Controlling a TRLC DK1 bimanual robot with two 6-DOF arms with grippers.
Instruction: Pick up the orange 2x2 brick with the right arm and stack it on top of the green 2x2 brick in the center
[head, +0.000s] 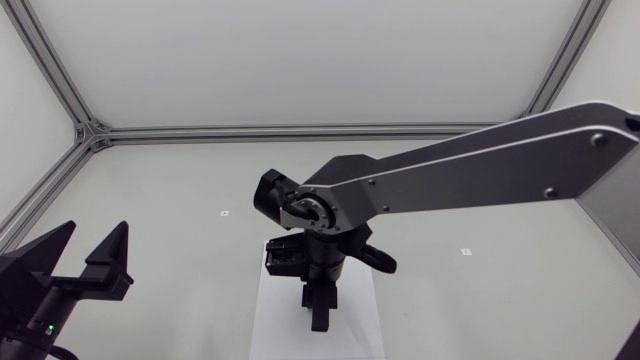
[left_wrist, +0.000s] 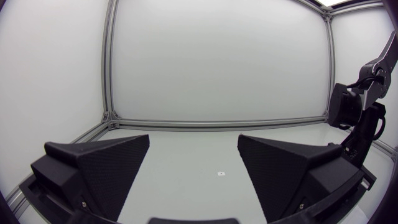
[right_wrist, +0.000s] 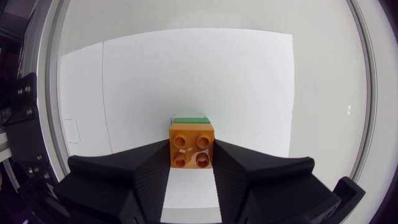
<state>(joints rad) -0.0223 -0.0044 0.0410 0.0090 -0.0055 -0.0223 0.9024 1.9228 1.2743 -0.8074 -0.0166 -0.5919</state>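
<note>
In the right wrist view the orange 2x2 brick (right_wrist: 191, 146) sits studs up between my right gripper's (right_wrist: 191, 157) two black fingers, which press on its two sides. Just beyond it a thin strip of the green brick (right_wrist: 189, 119) shows; I cannot tell whether the orange brick rests on it or hangs above it. From overhead, my right arm comes in from the right and its gripper (head: 318, 318) points down at the table's middle, hiding both bricks. My left gripper (head: 90, 265) stands open near the front left, with nothing between its fingers (left_wrist: 99, 171).
A white sheet (head: 275, 320) lies under the right gripper at the table's middle. Small markers (head: 224, 213) dot the grey tabletop. An aluminium frame (head: 90, 132) runs along the far and side edges.
</note>
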